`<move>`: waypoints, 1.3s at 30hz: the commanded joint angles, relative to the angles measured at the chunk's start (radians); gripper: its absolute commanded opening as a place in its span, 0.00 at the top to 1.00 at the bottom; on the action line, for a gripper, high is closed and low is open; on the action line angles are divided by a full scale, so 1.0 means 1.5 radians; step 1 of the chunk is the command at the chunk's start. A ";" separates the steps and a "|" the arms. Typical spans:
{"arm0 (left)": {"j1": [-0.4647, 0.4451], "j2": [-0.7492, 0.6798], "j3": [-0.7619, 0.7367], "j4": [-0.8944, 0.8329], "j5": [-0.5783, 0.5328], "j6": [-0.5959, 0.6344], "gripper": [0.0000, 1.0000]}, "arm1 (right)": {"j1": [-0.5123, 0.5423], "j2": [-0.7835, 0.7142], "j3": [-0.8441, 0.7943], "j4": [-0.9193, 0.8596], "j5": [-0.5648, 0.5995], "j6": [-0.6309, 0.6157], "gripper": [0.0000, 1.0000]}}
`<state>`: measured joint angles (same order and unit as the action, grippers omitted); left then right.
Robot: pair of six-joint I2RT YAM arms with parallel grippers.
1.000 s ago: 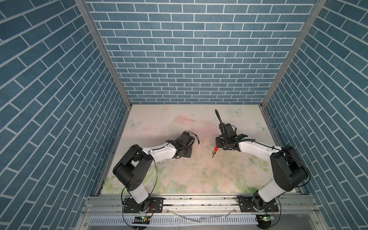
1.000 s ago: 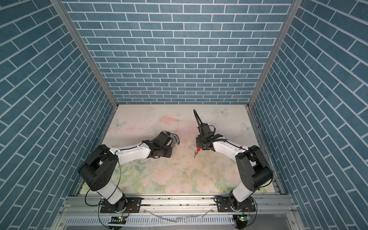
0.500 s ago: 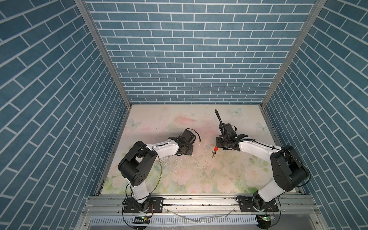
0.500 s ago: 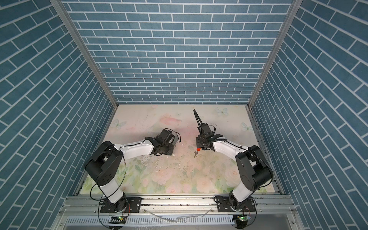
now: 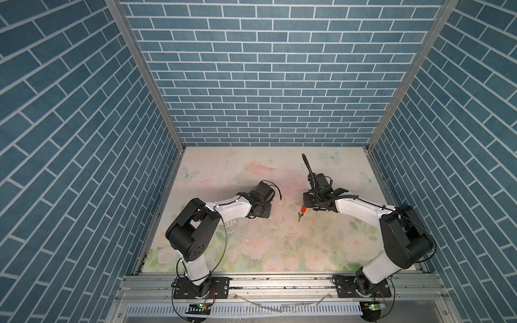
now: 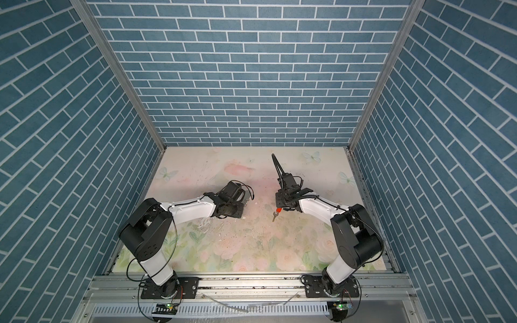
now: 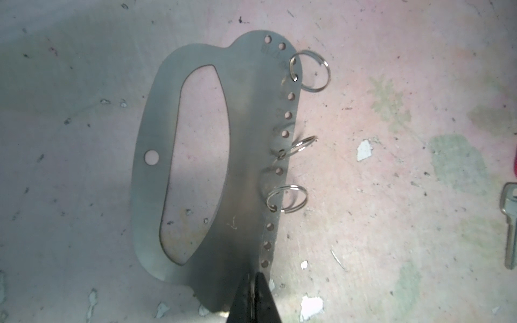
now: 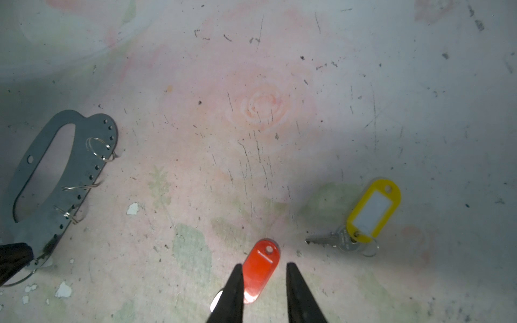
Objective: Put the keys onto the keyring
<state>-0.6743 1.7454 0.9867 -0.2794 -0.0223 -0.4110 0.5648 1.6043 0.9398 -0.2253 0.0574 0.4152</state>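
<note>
Showing my left fingers (image 7: 264, 303) pinched together on one end of the keyring (image 7: 246, 139), while my right fingers (image 8: 233, 293) stand apart astride the red tag (image 8: 260, 268) of a key (image 5: 299, 217) on the tabletop (image 8: 279, 84), its long axis running along them, the keyring well apart toward the left arm.

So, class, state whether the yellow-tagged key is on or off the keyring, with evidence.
Off. The yellow-tagged key lies on the table, clear of the keyring and not touching it.

One key (image 7: 510, 215) partly beyond left wrist view's edge
</note>
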 commanded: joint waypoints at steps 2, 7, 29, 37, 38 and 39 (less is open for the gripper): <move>0.004 -0.023 -0.016 -0.005 -0.012 0.001 0.96 | -0.001 0.002 0.007 -0.014 0.011 0.016 0.72; 0.004 -0.053 -0.047 0.029 -0.022 0.000 1.00 | -0.001 0.005 0.010 -0.011 0.009 0.016 0.72; -0.007 -0.321 -0.190 0.171 -0.099 0.062 1.00 | 0.002 -0.011 0.010 0.066 -0.108 0.025 0.72; -0.018 -0.364 -0.190 0.195 -0.109 0.118 1.00 | 0.016 -0.044 -0.008 0.117 -0.175 0.009 0.72; -0.020 -0.368 -0.190 0.201 -0.109 0.126 1.00 | 0.017 -0.050 -0.010 0.125 -0.183 0.008 0.72; -0.021 -0.372 -0.190 0.205 -0.109 0.133 1.00 | 0.018 -0.054 -0.013 0.131 -0.192 0.006 0.72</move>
<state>-0.6971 1.2095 0.7116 -0.0120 -0.1696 -0.2684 0.5823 1.5692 0.9394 -0.0834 -0.1715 0.4221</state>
